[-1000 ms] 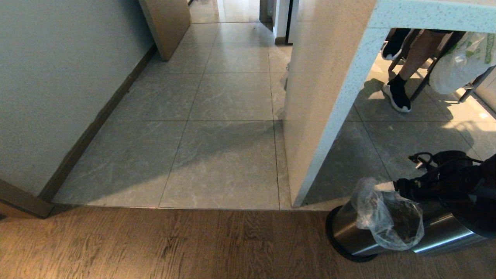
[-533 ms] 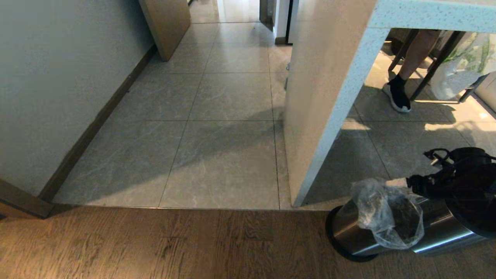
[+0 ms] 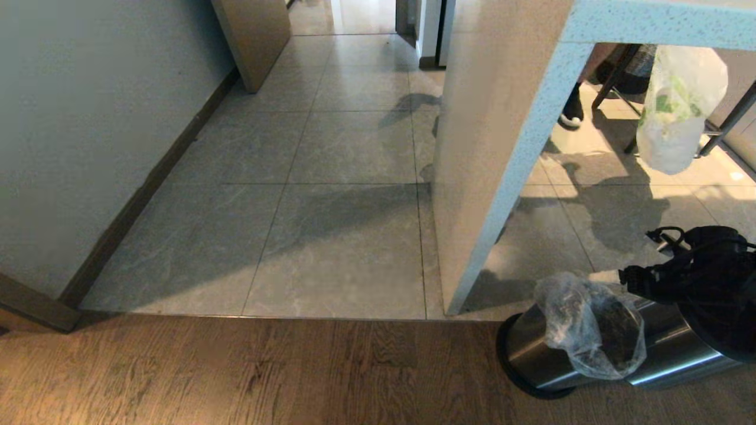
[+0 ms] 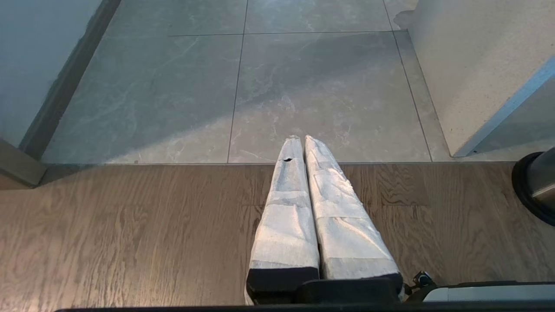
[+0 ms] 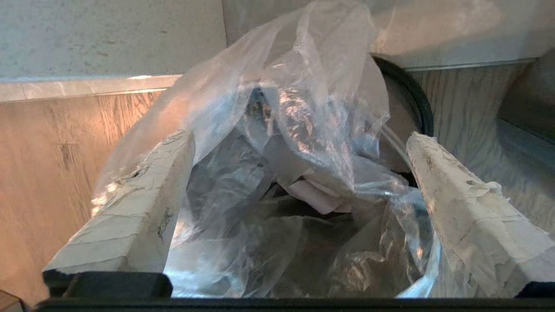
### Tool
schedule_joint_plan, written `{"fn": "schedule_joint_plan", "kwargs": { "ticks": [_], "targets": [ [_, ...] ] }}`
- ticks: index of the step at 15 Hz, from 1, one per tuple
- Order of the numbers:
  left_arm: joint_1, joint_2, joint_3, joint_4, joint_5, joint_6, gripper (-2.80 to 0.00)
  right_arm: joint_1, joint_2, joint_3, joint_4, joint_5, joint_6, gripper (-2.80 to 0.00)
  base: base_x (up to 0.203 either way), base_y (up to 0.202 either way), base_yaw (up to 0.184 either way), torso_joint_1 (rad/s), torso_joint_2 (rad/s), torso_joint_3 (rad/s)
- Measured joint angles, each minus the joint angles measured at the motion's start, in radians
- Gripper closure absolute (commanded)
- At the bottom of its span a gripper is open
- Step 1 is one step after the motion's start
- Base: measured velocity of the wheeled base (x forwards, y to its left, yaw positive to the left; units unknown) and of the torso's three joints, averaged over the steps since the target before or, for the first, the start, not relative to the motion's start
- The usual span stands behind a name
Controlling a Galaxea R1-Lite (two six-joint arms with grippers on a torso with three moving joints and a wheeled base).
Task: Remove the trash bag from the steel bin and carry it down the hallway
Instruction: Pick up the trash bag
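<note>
Right gripper [image 5: 299, 143]: jaws spread wide, holding nothing. Both fingers [image 5: 143, 203] are wrapped in white, cracked and flaking tape, wedge-shaped, and flank the mouth of the trash bag [image 5: 282, 130]; whether they touch the film cannot be told. The bag is thin, clear, crinkled plastic, glossy in folds, still seated in the steel bin [image 3: 667, 348], with its loose top bunched up above the opening. Pale paper scraps [image 5: 312, 195] show through the film inside.

The bin is a brushed-steel cylinder with a black ring [image 5: 412, 95] around its base. In the head view it stands on brown wood-grain flooring [image 3: 236, 378], just beside the base of a speckled pale counter panel [image 3: 490, 147]. The right arm [image 3: 703, 277] is dark and bulky and sits over the bin's right side.

Left gripper [image 4: 299, 141]: fingers pressed together, the same white wrap, empty, hanging over the wood floor near the tile edge.

Beyond lies the hallway [image 3: 354, 118]: glossy grey veined tiles, white wall, dark baseboard. A white bag with green print [image 3: 676, 112] hangs under the counter.
</note>
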Motion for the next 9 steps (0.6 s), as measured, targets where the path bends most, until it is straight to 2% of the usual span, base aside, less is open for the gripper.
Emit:
{"fn": "schedule_joint_plan", "kwargs": {
  "ticks": [9],
  "targets": [
    [0.0, 0.0, 0.0, 0.0, 0.0, 0.0, 0.0, 0.003, 0.034, 0.008, 0.017, -0.019, -0.003, -2.8, 0.0, 0.0, 0.0, 0.0, 0.0, 0.0]
  ]
}}
